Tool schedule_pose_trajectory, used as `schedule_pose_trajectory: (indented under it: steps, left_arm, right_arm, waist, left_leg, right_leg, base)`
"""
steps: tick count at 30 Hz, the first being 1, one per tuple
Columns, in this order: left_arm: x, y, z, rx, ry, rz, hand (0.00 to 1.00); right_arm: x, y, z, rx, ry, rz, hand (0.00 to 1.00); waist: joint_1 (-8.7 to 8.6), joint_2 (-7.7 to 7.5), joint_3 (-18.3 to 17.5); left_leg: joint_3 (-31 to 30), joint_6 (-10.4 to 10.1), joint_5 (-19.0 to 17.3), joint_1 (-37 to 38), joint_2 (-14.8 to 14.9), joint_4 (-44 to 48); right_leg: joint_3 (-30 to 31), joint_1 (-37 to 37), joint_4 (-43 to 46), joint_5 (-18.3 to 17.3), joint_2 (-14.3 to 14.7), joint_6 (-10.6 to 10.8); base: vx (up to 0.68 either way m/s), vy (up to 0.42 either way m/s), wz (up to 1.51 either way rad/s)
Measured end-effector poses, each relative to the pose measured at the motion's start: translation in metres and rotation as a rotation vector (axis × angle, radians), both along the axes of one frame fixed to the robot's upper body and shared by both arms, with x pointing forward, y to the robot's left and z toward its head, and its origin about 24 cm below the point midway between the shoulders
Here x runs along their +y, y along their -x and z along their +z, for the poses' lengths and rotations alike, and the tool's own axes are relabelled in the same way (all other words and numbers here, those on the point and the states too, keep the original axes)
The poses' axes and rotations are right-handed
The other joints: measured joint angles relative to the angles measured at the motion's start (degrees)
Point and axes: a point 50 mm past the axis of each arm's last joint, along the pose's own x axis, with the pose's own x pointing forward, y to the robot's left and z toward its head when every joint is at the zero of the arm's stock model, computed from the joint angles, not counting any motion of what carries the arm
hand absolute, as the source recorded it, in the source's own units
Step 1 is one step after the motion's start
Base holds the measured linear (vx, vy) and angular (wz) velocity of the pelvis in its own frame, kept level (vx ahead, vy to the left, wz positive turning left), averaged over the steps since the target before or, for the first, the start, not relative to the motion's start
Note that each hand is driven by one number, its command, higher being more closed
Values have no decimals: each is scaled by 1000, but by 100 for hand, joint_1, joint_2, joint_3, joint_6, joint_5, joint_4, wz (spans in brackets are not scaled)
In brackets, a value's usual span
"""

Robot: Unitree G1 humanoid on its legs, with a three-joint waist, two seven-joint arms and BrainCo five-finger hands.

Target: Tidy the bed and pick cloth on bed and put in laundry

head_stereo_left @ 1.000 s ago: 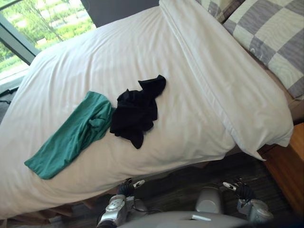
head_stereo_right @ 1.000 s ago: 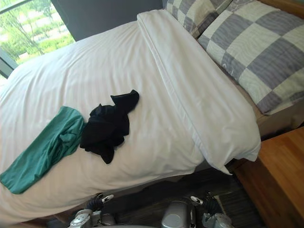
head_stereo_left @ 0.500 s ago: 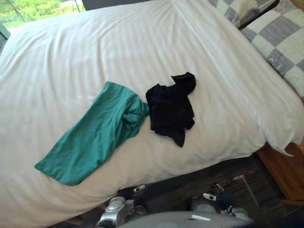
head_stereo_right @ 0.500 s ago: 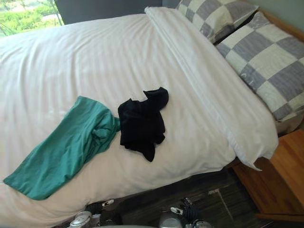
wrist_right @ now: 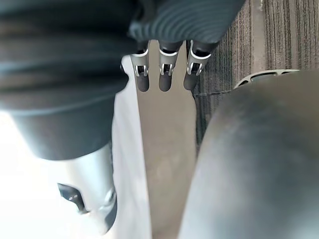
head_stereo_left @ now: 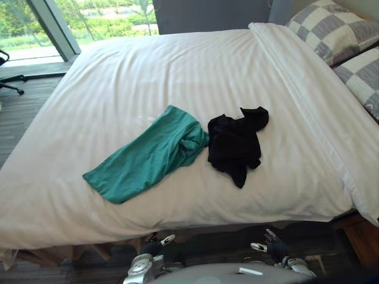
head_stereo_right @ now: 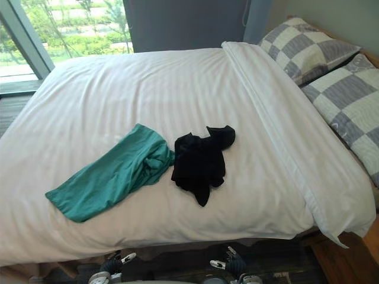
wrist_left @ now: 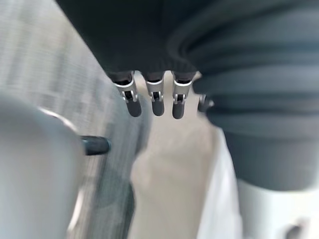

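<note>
Both eye views are looking down from the head onto the wide white-covered bed (head_stereo_left: 177, 65) from its side, sharing the crumpled teal-green cloth (head_stereo_left: 148, 155) and the bunched black cloth (head_stereo_right: 200, 161). Each wrist view is peering very closely along its own hand, the left hand (wrist_left: 155, 102) and the right hand (wrist_right: 166, 74), toward the dark striped floor (wrist_right: 279, 45).

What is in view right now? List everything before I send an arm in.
green cloth: one, green, on the bed toward the near edge, touching the black cloth
black cloth: one, black, crumpled beside it on the pillow side
bed: one, white cover
checked pillows: two, grey and cream, head end
wooden unit: one, brown, by the pillow-end corner
window: one, past the bed
left robot hand: low before the bed, fingers straight, empty
right robot hand: same
</note>
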Motion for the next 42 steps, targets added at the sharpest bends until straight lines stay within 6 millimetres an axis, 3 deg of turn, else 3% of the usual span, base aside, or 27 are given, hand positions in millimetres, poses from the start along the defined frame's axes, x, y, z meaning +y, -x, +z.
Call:
schedule_pose_trajectory:
  steps: [2, 4, 5, 6, 9, 12, 15, 19, 22, 26, 31, 35, 37, 42]
  left_arm:
    - [2, 2, 0, 11, -4, 36, 0]
    - [3, 4, -1, 22, -7, 81, 0]
    - [5, 6, -1, 27, -9, 116, 0]
    - [6, 9, -1, 32, -10, 151, 0]
    - [2, 12, -1, 23, -5, 187, 0]
    - [8, 11, 0, 7, -27, 182, 0]
    - [12, 10, 0, 12, -40, 194, 0]
    - [13, 14, -1, 30, -41, 253, 0]
    - [12, 17, -2, 44, -53, 333, 0]
    - [12, 29, -3, 65, -43, 555, 0]
    - [27, 35, 1, 1, -54, 824, 0]
    - [51, 6, 21, -195, -92, 876, 0]
    - [72, -21, 43, -342, -144, 862, 0]
    - [116, -51, 96, -574, -351, 801, 0]
  right_arm:
    - [1, 1, -1, 14, 2, -5, 0]
    - [1, -3, 0, 6, 0, -10, 0]
    - [2, -2, 0, 6, -10, -31, 0]
    - [1, 0, 0, 4, -18, -64, 0]
    - [-4, 4, 0, 12, -26, -152, 0]
    - [4, 4, -2, 23, -52, -240, 0]
    - [10, 0, -5, 37, -87, -360, 0]
    - [10, 9, -8, 66, -115, -536, 0]
    - [3, 12, -8, 61, -99, -658, 0]
    - [-15, 25, -7, 20, -82, -966, 0]
    - [-43, 31, 5, -101, -20, -1222, 0]
    - [-66, 30, 21, -221, 36, -1355, 0]
    - [-85, 21, 38, -342, 58, -1417, 0]
    - [-118, 14, 67, -537, 94, -1454, 0]
  waist:
    - [26, -14, -23]
    - [29, -22, -22]
    - [27, -48, -29]
    - [14, -88, -63]
    - [8, -1, -77]
    - [105, -110, -140]
    - [24, -206, -152]
    - [-16, -215, -168]
    - [-29, -140, -173]
    - [-14, -88, -156]
    - [-8, -106, -152]
    - [82, -180, -128]
    - [142, -212, -153]
    - [149, -353, -260]
  left_leg:
    - [43, 11, -6, -49, -5, -1]
    - [346, 187, -121, -120, -25, 0]
    - [818, 392, -247, -140, -29, 5]
    - [1201, 453, -244, -159, -23, 5]
    - [1160, 261, 130, -154, -44, 1]
    - [1123, 183, 151, -102, -164, 1]
    - [1141, 149, 138, -17, -207, 1]
    - [1315, 66, 164, 200, -108, -5]
    - [1465, 14, 193, 226, 31, -8]
    - [1769, -70, 144, 278, 201, -11]
    - [1941, -90, 84, 335, 207, -12]
    - [2023, -83, 45, 336, 206, -11]
    - [2048, -56, 40, 320, 181, -11]
    - [2102, -39, 36, 277, 127, -11]
  right_leg:
    - [-67, 26, -20, -19, 1, 33]
    - [-157, 79, -84, -6, -59, 68]
    - [-301, 99, -121, 16, -175, 113]
    - [-475, 129, -134, -10, -286, 168]
    - [-476, 209, -38, -123, -322, 166]
    - [-327, 302, -52, -134, -418, 160]
    - [-222, 419, -82, -163, -403, 100]
    - [-4, 586, -81, -155, -303, 78]
    - [88, 568, -105, -140, -169, 50]
    - [279, 562, -242, -82, -8, -46]
    - [391, 547, -302, -82, -50, -46]
    - [394, 519, -336, -78, -102, -33]
    - [393, 509, -356, -82, -138, -33]
    - [438, 483, -397, 3, -194, 6]
  base:
    - [-73, 15, 39]
    - [1, 32, 50]
    - [61, 90, 74]
    - [77, 101, 101]
    - [119, 50, 53]
    - [198, 19, 18]
    - [141, -13, 9]
    - [70, -81, -12]
    - [-13, -96, -16]
    - [-54, -51, -24]
    - [-72, -3, -19]
    - [-60, 10, -6]
    - [0, 0, 0]
    - [64, 15, -3]
